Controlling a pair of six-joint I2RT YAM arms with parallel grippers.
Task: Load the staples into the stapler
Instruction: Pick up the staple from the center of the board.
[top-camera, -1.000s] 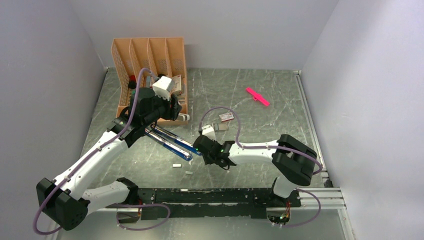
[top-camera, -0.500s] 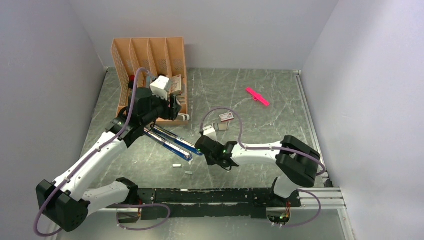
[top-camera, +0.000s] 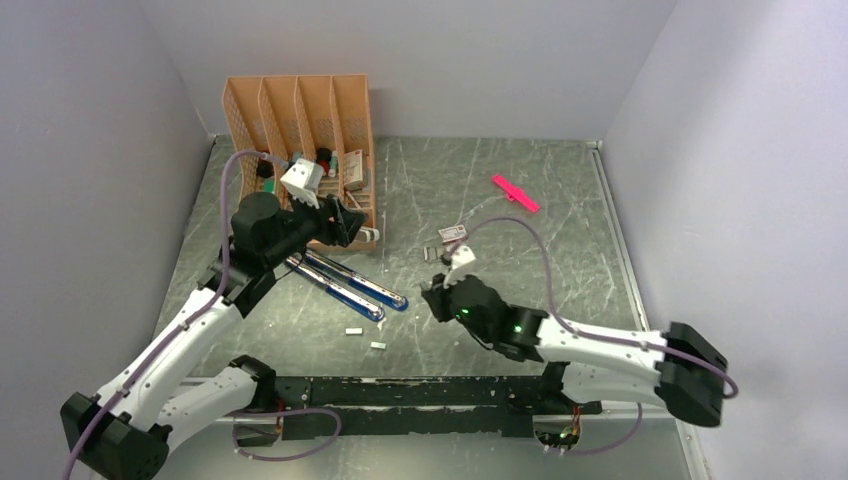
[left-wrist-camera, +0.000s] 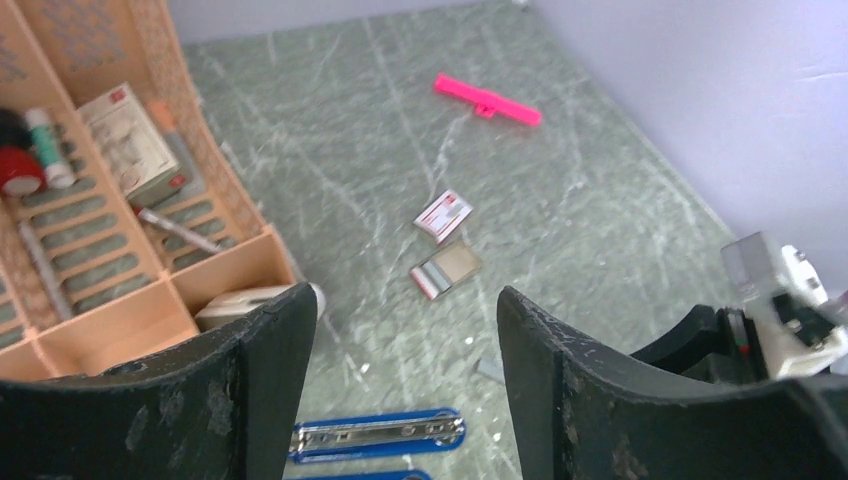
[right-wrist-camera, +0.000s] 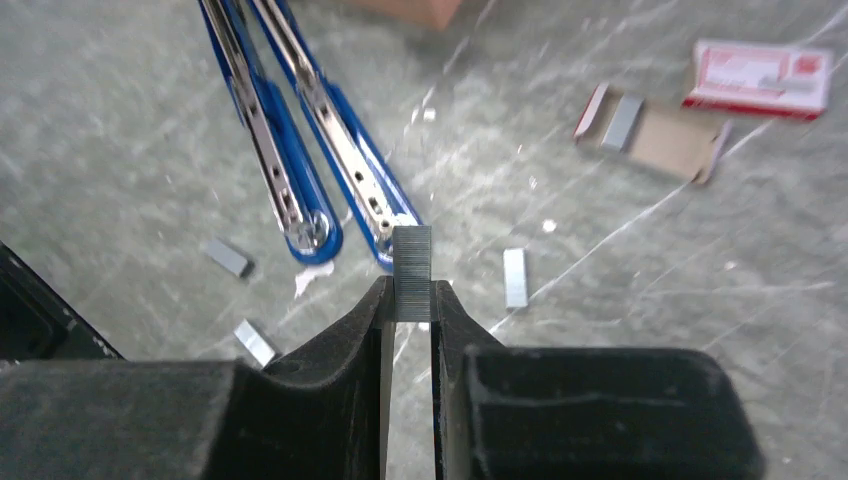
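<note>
You have a staple strip (right-wrist-camera: 411, 262) pinched at its lower end between the closed fingertips of the right gripper (right-wrist-camera: 410, 305). It is lifted off the table (right-wrist-camera: 680, 300), just short of the rounded ends of the stapler (right-wrist-camera: 338, 150). The strip sticks straight out past the fingertips. Its long axis runs in line with the fingers, its free end aims at those rounded ends, and its ribbed side faces the wrist camera.

The stapler lies opened flat, its two blue halves spread in a narrow V with the metal rails facing up. From above its length runs from the far left down towards the right arm. So the pick-up looks done and the step in hand is carrying the strip to the rail.

For the next move, you will likely need to bring the strip's length parallel to one rail and set it down low in the channel. Only a short end is gripped, so I'd expect it to tip or slip if it is nudged.

Your left gripper (left-wrist-camera: 402, 320) hangs by the front right corner of the wooden organiser with its fingers spread wide and nothing between them. Spare strips (right-wrist-camera: 514, 277) lie loose beside the stapler, with the open tray (right-wrist-camera: 650, 128) and pink-and-white box (right-wrist-camera: 760, 75) further off
</note>
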